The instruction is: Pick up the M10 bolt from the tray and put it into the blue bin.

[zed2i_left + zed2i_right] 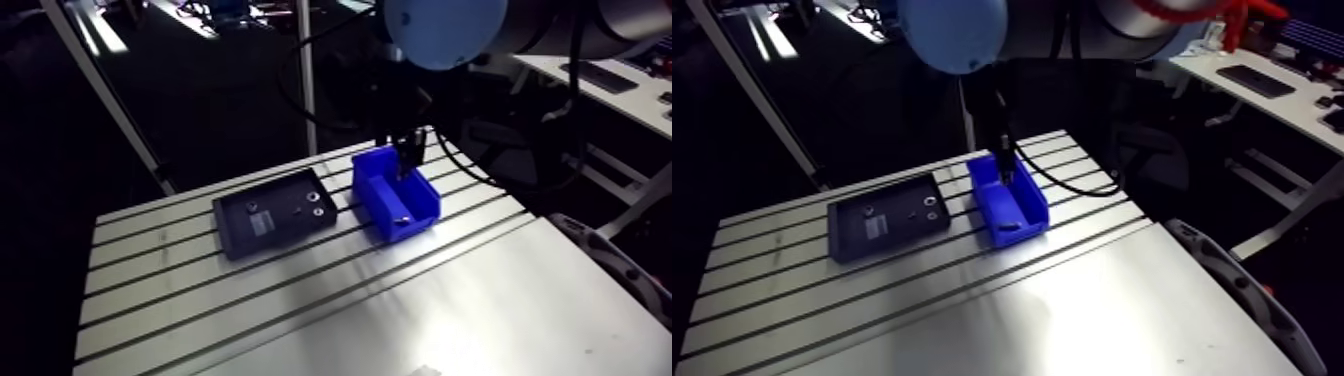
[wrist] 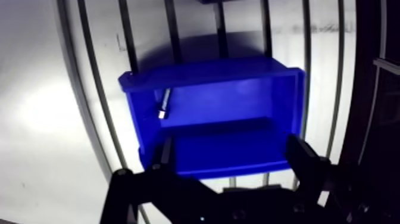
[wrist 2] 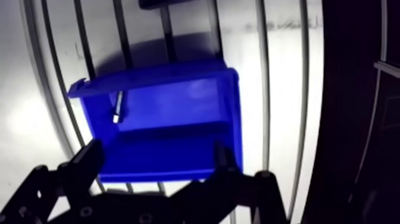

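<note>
Fingers: the fingers (image 2: 300, 156) are spread wide apart and grip nothing; both dark tips show in the wrist view, one on each side of the bin's interior; they hang over the bin, and the blue floor shows between them.
M10 bolt: the M10 bolt (image 2: 163, 104) lies inside the bin, close against one side wall and ahead of one finger in the wrist view; its end toward the fingers catches the light, and the shank runs away from them along the wall; in the arm view it is only a small pale fleck on the bin floor.
Blue bin: the blue bin (image 1: 395, 195) stands on the counter near its far edge, as the arm view shows it; one end wall is taller than the other; whether the fingers touch the rim cannot be told.
Tray: the dark, flat tray (image 1: 285, 232) sits just beside the bin along the same far edge, with a narrow strip of counter between them; it holds a pale rectangular piece and a few small round parts, too small to name.
Counter: the counter (image 1: 400, 300) is slotted aluminium; its dark grooves run under both tray and bin; its near half is brightly lit.
</note>
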Controlling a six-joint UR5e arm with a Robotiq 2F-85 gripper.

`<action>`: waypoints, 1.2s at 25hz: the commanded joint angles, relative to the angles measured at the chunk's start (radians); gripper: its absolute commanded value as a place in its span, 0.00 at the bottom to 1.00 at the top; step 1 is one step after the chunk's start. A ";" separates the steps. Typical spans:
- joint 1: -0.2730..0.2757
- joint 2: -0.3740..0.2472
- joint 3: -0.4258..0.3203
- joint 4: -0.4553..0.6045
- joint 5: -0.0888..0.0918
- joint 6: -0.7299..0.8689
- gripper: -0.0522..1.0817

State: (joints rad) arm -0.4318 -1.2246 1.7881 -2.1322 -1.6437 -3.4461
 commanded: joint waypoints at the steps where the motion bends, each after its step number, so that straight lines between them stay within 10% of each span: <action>1: 0.030 -0.052 -0.118 0.156 0.008 0.079 0.06; 21: 0.252 -0.146 -0.373 0.532 -0.015 1.155 0.06; 30: 0.257 -0.177 -0.414 0.627 -0.014 1.598 0.06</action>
State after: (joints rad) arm -0.1832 -1.3754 1.3896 -1.5572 -1.6573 -2.1174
